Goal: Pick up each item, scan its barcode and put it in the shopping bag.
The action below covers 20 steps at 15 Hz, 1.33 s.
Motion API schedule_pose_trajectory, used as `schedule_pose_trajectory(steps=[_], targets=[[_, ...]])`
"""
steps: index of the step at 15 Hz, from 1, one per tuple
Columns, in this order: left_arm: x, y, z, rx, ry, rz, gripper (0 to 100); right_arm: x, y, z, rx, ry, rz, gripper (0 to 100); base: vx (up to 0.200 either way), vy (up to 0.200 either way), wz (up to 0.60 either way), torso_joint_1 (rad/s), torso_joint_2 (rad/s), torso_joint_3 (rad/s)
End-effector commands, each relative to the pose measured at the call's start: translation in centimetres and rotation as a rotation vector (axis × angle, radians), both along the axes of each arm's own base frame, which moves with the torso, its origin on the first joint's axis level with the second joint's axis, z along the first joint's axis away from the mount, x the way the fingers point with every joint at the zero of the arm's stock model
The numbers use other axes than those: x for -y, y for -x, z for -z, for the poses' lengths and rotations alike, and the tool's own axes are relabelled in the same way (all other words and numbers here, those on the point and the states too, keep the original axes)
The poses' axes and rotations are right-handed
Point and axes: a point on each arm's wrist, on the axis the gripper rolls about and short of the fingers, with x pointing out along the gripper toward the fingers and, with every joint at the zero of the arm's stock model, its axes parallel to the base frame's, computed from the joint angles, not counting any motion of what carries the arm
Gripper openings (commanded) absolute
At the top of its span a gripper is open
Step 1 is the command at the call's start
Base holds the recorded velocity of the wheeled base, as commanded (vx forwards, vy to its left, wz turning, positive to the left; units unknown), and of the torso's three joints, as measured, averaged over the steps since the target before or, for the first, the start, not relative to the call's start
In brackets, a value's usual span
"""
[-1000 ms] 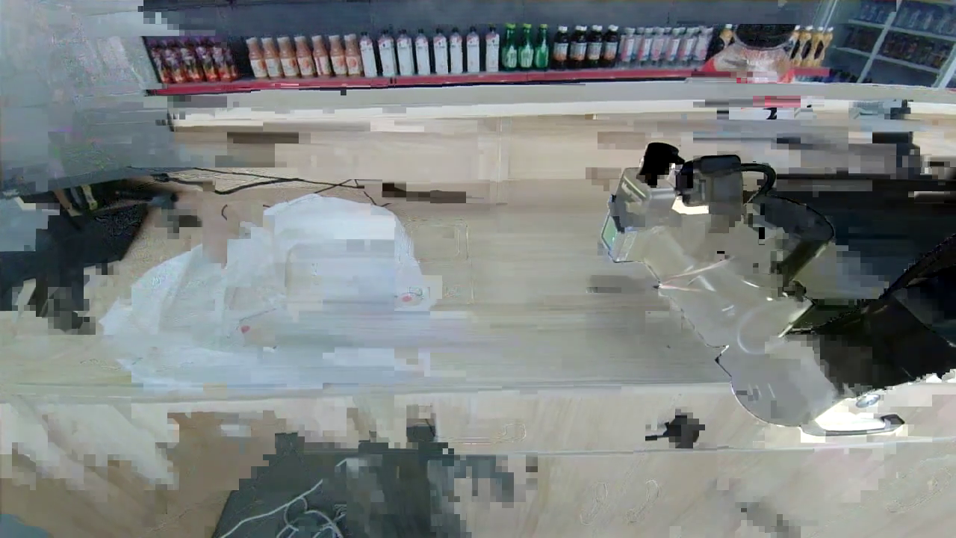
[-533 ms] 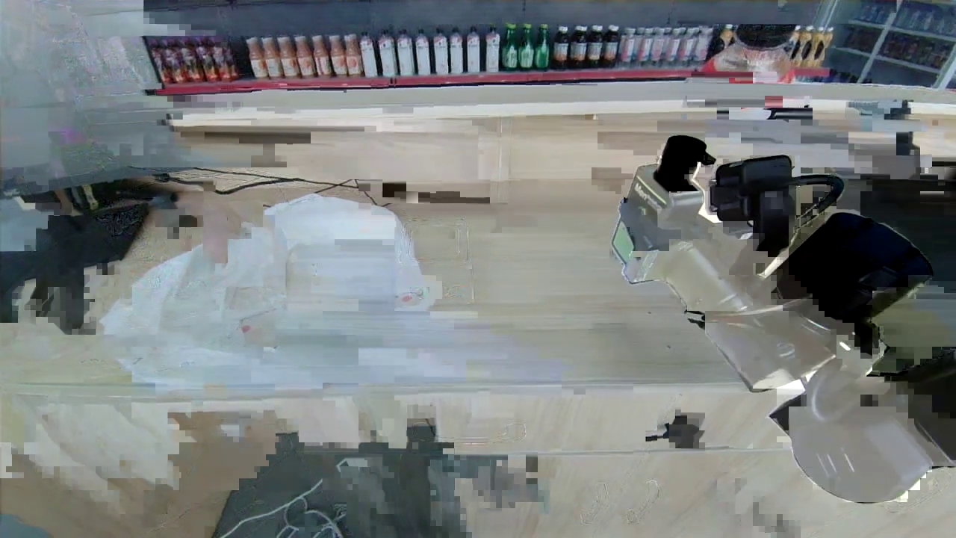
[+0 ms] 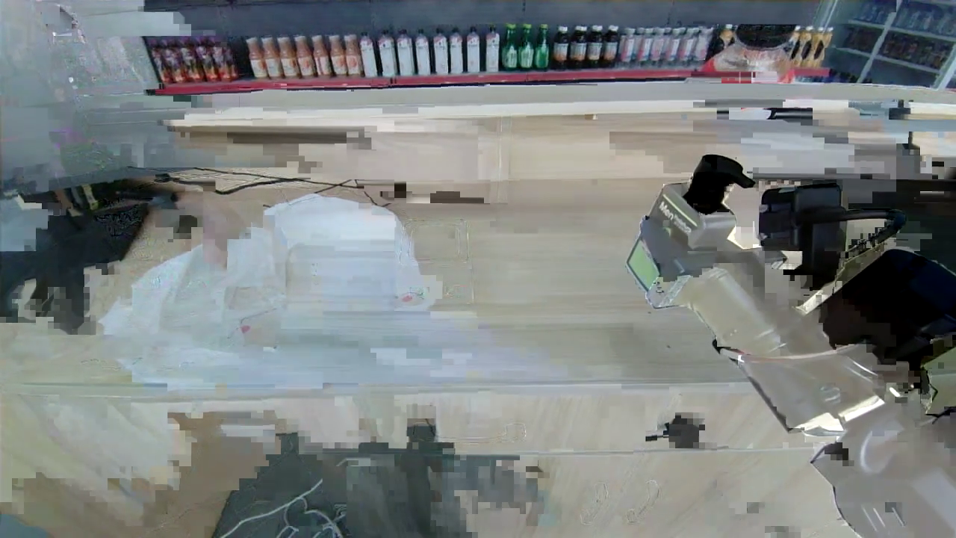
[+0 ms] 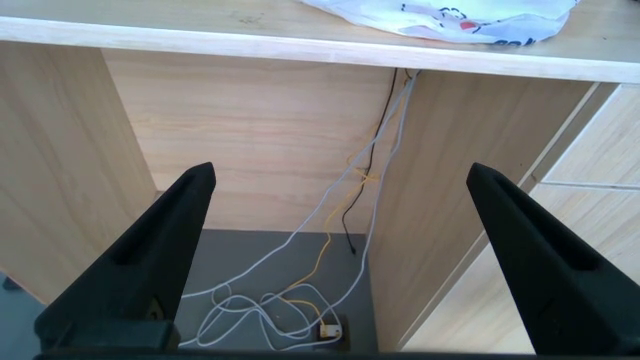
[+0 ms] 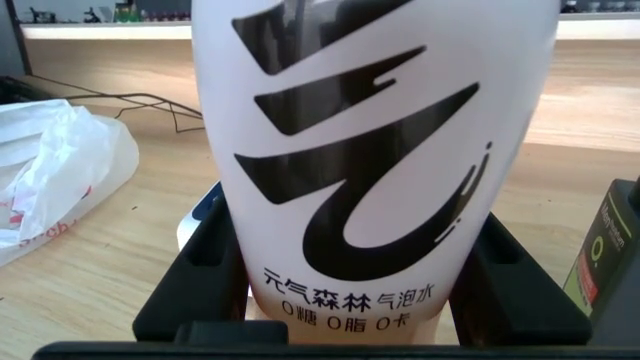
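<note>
The drink bottle (image 5: pixel 350 180) is cut off at the top. The pump bottle (image 5: pixel 606 262) and the shopping bag (image 5: pixel 50 170) are cropped at the edges.

White bottle (image 5: pixel 370 150) with black strokes, white shopping bag (image 3: pixel 314 284)

The head camera looks forward and down from above onto the light wooden desk (image 3: pixel 523 314), with the crumpled white plastic shopping bag (image 3: pixel 299 276) at middle distance. The left wrist camera sits above the desk edge, facing down past it between the spread fingers of the left end effector (image 4: pixel 340 175); the bag (image 4: pixel 450 15) shows here too. The right wrist camera looks level across the desktop, close against a white bottle with black lettering (image 5: pixel 370 150), with the bag (image 5: pixel 50 170) beyond.
</note>
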Motion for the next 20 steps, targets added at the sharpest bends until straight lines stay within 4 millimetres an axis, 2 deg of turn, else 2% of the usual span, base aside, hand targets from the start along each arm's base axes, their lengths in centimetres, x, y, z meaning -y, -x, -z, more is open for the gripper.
schedule_pose_trajectory(steps=[1,7,20], targets=[[0.0,0.0,0.0,0.0,0.0,0.0,100,-0.01,0.04,-0.02,0.001,0.0,-0.001,0,0.0,0.0,0.0,0.0,0.0,0.0],[0.0,0.0,0.0,0.0,0.0,0.0,100,0.04,0.09,0.02,0.0,0.001,0.0,0,0.0,0.0,0.0,0.0,0.0,0.0],[0.0,0.0,0.0,0.0,0.0,0.0,100,0.02,0.0,-0.09,0.004,-0.001,0.0,0,0.0,0.2,0.0,0.001,0.0,0.003]])
